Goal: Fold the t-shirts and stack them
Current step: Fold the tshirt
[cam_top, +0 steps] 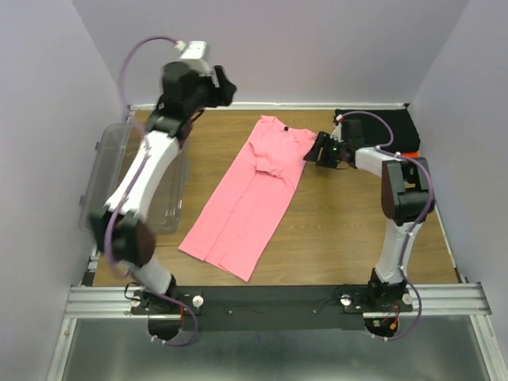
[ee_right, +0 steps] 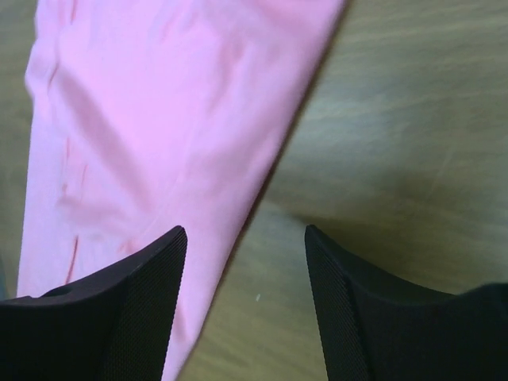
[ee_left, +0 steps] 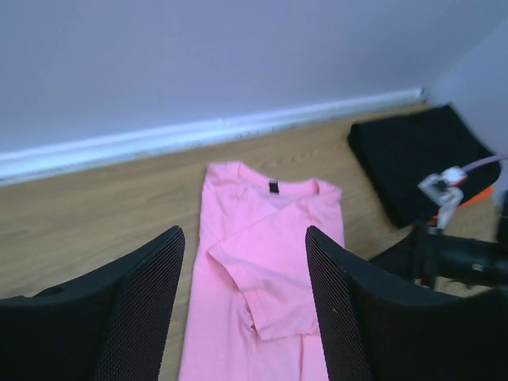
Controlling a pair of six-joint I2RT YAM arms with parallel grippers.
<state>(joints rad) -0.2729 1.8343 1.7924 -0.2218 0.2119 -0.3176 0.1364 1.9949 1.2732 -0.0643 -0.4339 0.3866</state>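
Two arms (cam_top: 139, 178) (cam_top: 401, 194), one pink t-shirt (cam_top: 250, 194) (flat)

lab test cell | plain lilac walls (cam_top: 270, 48) | wood table (cam_top: 333, 230) | aluminium mounting rail (cam_top: 278, 300)

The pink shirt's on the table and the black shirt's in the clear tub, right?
No, the black t-shirt lies on the table too, at its far right corner, not in the clear tub. The top external view shows it.
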